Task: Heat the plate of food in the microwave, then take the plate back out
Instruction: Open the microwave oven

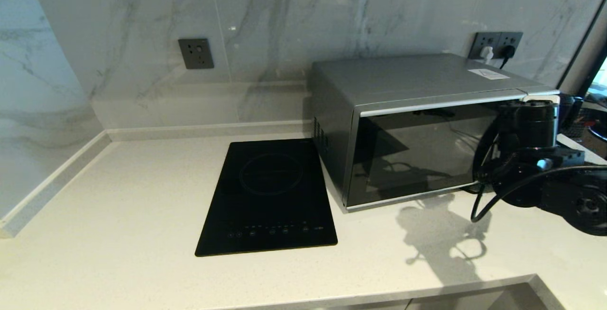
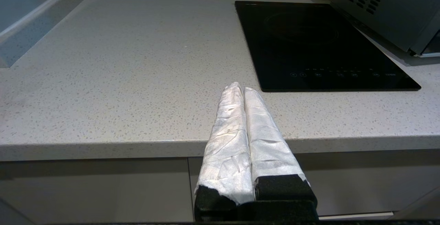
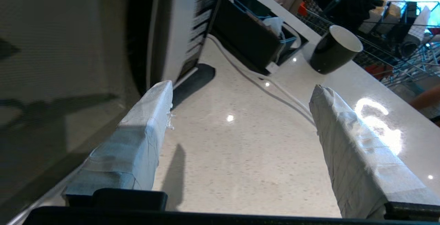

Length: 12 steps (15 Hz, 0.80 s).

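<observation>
The silver-grey microwave (image 1: 403, 111) stands at the back right of the counter with its dark glass door shut. The plate of food shows in no view. My right arm (image 1: 531, 158) hangs in front of the microwave's right end and covers the handle and the button panel there. In the right wrist view my right gripper (image 3: 241, 86) is open above bare counter, with nothing between its fingers; one fingertip (image 3: 161, 90) is close beside the microwave's door (image 3: 68, 46). My left gripper (image 2: 241, 89) is shut and empty, parked at the counter's front edge.
A flat black induction hob (image 1: 270, 196) lies left of the microwave. To the microwave's right are a black mug (image 3: 335, 49), a dark box of cables (image 3: 247, 32), a white cable (image 3: 275, 87) and a wire rack (image 3: 395, 22). Wall sockets (image 1: 196, 53) sit behind.
</observation>
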Motion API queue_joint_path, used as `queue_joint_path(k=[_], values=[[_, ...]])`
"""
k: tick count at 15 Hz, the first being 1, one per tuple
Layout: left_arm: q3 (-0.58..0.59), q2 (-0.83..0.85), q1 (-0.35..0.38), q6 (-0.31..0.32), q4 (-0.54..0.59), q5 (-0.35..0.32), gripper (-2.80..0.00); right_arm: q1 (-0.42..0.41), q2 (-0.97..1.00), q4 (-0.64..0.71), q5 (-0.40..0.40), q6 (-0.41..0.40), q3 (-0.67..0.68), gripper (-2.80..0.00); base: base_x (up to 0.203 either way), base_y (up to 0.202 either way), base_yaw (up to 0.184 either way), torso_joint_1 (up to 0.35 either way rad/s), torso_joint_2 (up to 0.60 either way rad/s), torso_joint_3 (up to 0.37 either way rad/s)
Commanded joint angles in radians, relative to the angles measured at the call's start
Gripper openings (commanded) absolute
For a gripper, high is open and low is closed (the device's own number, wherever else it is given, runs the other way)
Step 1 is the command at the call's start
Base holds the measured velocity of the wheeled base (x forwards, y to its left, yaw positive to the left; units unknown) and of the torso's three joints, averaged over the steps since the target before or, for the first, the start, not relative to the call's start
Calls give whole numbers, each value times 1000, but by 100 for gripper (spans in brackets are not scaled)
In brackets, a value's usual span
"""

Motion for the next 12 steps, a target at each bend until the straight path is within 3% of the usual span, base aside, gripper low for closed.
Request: queue_joint_path(k=[1, 12], values=[[0, 1, 0, -2, 0, 0, -280, 17, 79, -20, -18, 0, -13, 0, 0, 0, 0, 0, 0, 0], [0, 1, 0, -1, 0, 0, -280, -52, 190, -20, -39, -4, -109, 0, 0, 0, 0, 0, 0, 0]])
